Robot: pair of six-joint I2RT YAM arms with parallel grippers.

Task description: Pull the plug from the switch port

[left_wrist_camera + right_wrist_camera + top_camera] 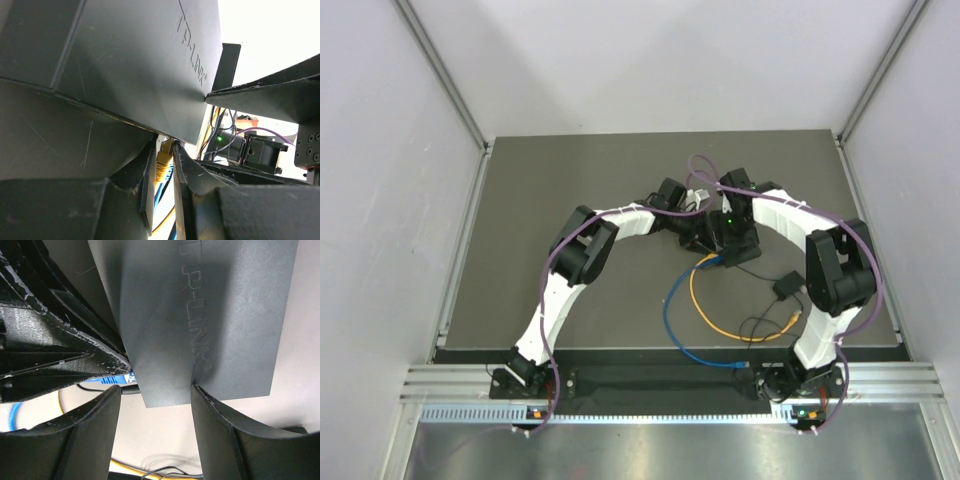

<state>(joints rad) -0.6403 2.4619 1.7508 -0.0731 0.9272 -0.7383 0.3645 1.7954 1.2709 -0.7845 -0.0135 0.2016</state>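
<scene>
Room lies open across the dark grey matte tabletop [570,190], bounded by white enclosure walls [380,200] on the left and right and by a ribbed aluminium rail [670,385] along the near edge. Both arms meet near its middle. On the near half lie a looping blue network cable [667,310], a looping yellow network cable [715,322] and, just right of them, a small black cube-shaped adapter [787,287] with a thin black wire, all well apart from the walls. The flat matte-black rectangular switch box [215,315], embossed TP-LINK, sits under the two wrists. The left gripper [165,150] has its black fingers [135,177] closed tight on either side of the yellow plastic plug [163,167]. The plug's tip meets the box's edge where the switch port lies, though how deep it sits is hidden, and a blue cable end lies just beside it. The right gripper [156,390] stands with its jaws spread. The box's end edge lies at its fingertips and one tip overlaps that edge, but whether they press on it cannot be told.
</scene>
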